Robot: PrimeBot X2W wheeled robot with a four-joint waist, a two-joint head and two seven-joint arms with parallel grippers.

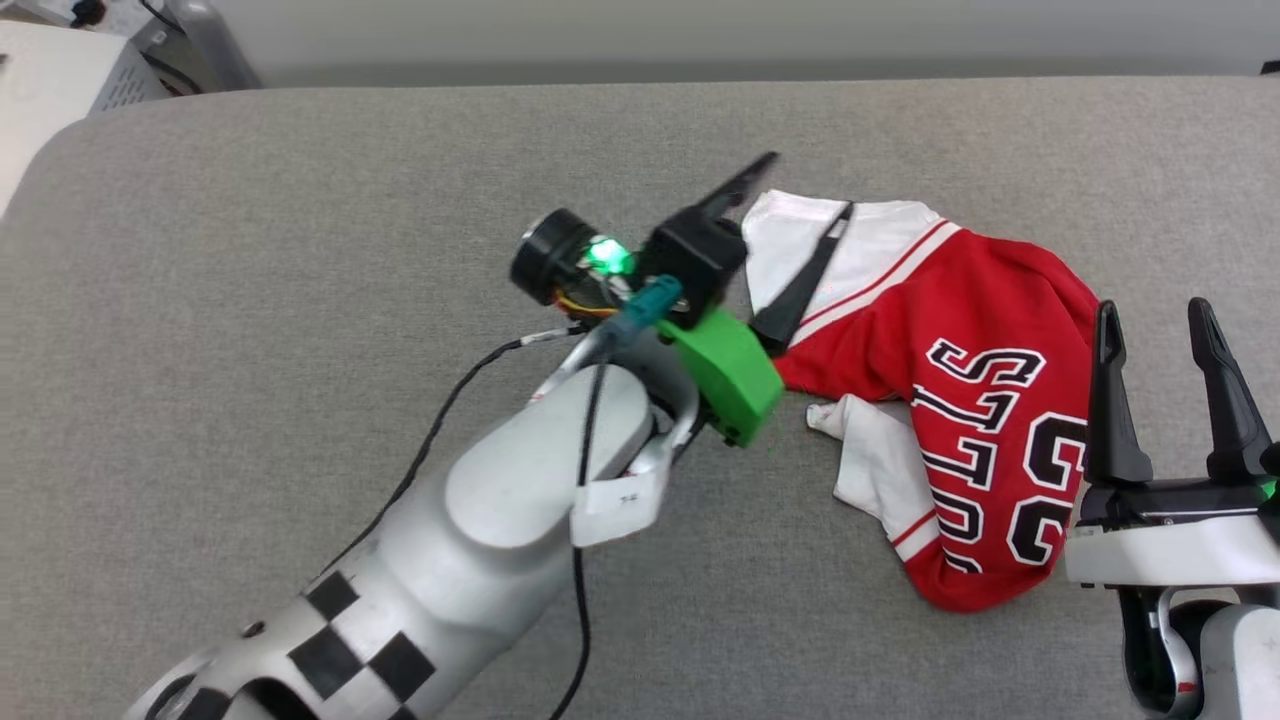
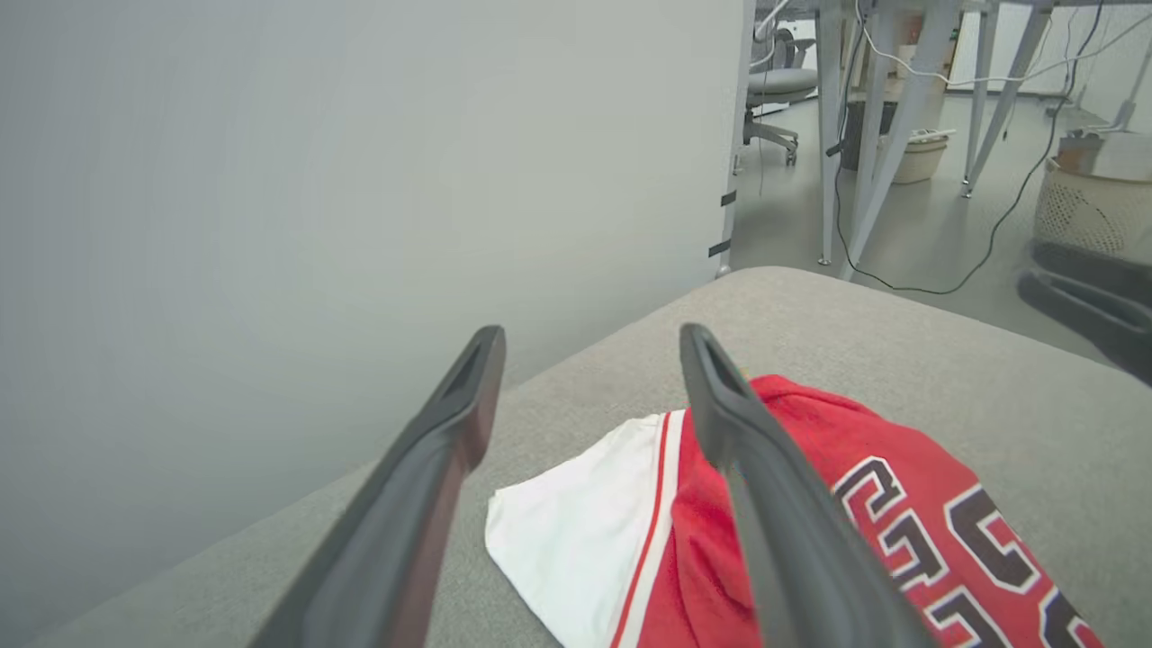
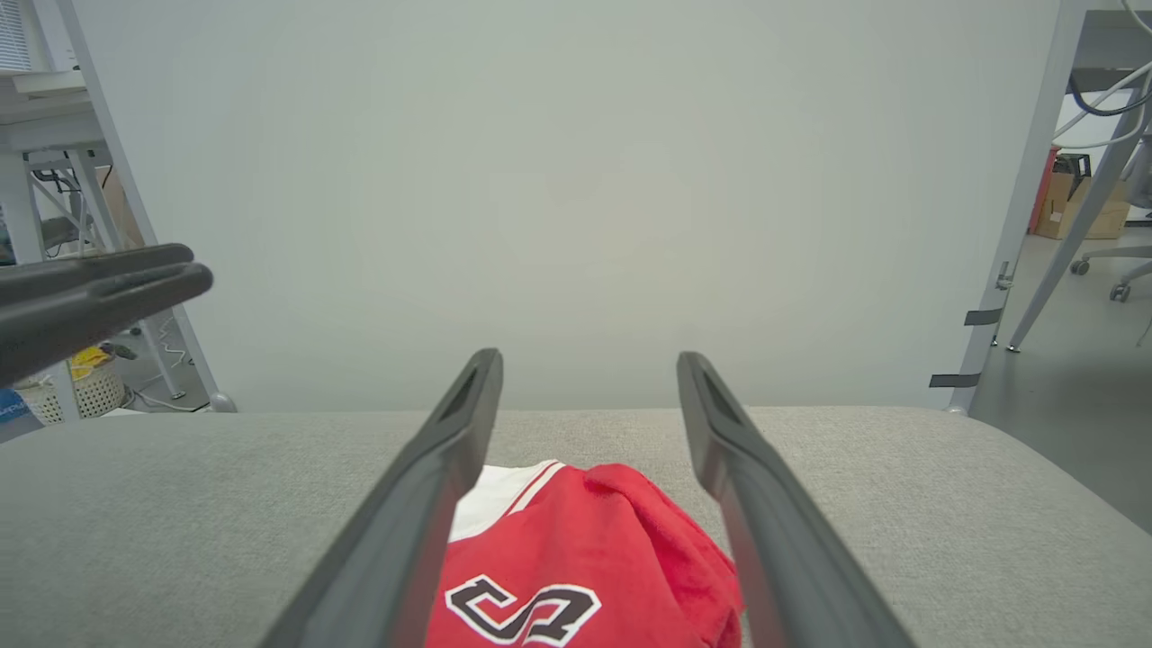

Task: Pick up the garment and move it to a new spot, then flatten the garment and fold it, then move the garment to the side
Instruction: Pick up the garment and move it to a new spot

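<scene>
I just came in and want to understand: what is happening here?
A two-armed robot is working on a red and white garment, which lies crumpled on a grey padded surface. Its left gripper is open, reaching over the white sleeve. The right gripper is open beside the garment. Neither grips it yet.

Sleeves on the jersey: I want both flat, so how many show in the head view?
2. One sleeve lies at the jersey's far end, by the left gripper; the other sleeve sticks out crumpled from its left side.

Left forearm [image 1: 480,520]: pale grey shell, black-and-white checker band [image 1: 350,640], black cable [image 1: 430,440]. Beside green bracket [image 1: 730,370]: black wrist block [image 1: 695,255], long dark fingers [image 1: 803,282].
</scene>
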